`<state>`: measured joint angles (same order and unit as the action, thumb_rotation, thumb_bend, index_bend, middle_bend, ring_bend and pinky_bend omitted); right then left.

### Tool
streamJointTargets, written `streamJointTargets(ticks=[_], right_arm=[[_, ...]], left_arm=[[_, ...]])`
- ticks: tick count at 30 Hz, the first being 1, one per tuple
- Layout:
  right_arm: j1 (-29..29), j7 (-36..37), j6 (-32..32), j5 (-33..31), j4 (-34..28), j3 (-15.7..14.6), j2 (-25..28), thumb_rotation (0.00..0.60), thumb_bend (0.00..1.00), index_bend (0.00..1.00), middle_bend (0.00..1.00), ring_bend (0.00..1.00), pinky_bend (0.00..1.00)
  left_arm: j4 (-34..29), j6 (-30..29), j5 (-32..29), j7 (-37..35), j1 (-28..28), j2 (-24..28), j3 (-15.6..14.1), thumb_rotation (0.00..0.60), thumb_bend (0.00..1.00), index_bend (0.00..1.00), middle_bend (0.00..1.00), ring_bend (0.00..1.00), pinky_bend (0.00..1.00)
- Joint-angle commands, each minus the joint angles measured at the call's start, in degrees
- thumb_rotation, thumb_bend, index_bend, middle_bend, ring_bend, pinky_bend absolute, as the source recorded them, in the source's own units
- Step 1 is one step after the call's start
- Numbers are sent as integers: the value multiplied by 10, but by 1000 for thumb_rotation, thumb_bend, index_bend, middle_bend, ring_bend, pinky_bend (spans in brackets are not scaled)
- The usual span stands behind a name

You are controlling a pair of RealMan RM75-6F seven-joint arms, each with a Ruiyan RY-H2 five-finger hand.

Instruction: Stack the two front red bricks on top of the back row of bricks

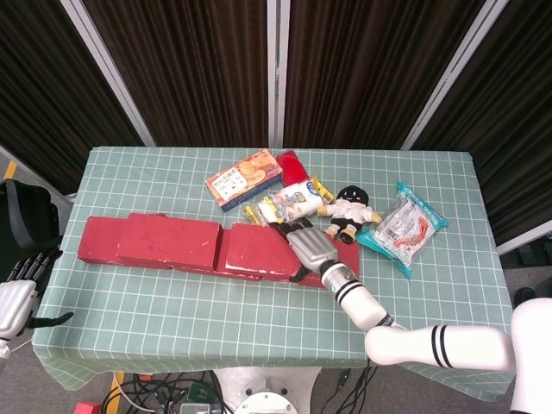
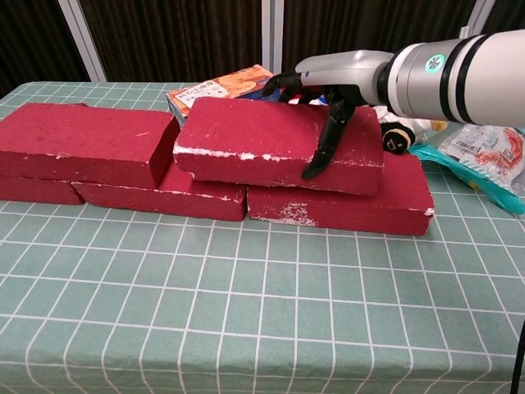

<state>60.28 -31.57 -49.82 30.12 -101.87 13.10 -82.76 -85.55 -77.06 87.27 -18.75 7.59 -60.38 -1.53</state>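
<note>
**Right hand on upper brick, just above bottom layer of stack**

Right hand (image 2: 328, 103) grips the upper right brick (image 2: 275, 144): fingers over its back edge, thumb down the front face. That brick's long axis runs left-right across the table (image 1: 259, 332), held just above the bottom row (image 2: 336, 205), slightly skewed. Just left of the hand's brick, a 2nd upper brick (image 2: 86, 144) lies flat, same axis, the two nearly touching end to end. Bricks: red, rectangular, rough matte faces w/ whitish chipped edges. Table cloth: green w/ white grid.

Behind the hand: cardboard snack box (image 1: 244, 178), plush doll (image 1: 349, 211), crinkly clear packet (image 1: 403, 226).

Left hand (image 1: 19, 297) is off the table's left edge, fingers loosely apart, holding nothing.
</note>
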Motion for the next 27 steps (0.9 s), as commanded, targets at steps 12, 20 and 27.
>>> streamJointTargets(ticks=[12,20,27], right_arm=[[48,8,16,-58,37,-2,-22,600,13,0,282,234,0],[72,3,14,-80,49,-8,-32,600,17,0,282,234,0],[81,6,9,-88,55,-15,-38,600,18,0,282,234,0]], left_arm=[[17,3,1,-20,0,-6,-3,600,29,24,0,0,0],[21,7,0,-26,1,-7,-4,600,30,24,0,0,0],[25,5,3,-31,0,-8,-5,600,29,24,0,0,0]])
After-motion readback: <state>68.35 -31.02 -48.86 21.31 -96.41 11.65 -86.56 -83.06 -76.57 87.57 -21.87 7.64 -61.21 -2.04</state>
